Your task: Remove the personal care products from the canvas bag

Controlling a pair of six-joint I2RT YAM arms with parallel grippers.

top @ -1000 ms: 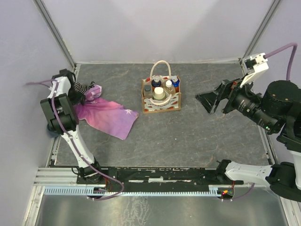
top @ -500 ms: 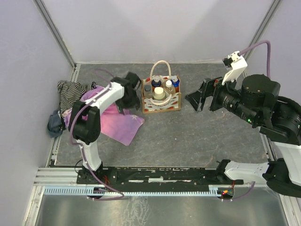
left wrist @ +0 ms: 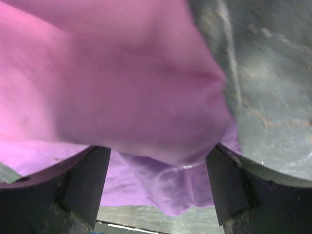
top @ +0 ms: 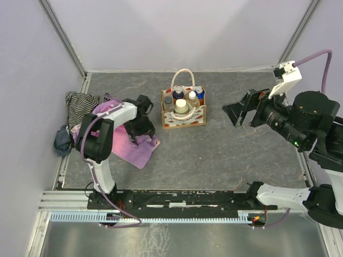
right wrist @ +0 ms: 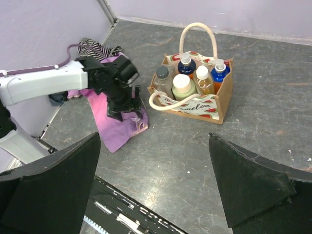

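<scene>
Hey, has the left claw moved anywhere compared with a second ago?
Yes. The left claw has swung right, from beside the striped cloth to over the pink cloth, close to the left side of the canvas bag.

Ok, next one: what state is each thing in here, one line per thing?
bag: upright, top open, one handle up, one flopped over the front.
bottles: five, upright inside the bag, caps on.
pink cloth: rumpled, lying left of the bag.
striped cloth: bunched up, left of the pink cloth.
left tool: open, down on the pink cloth.
right tool: open, empty, in the air right of the bag.
</scene>
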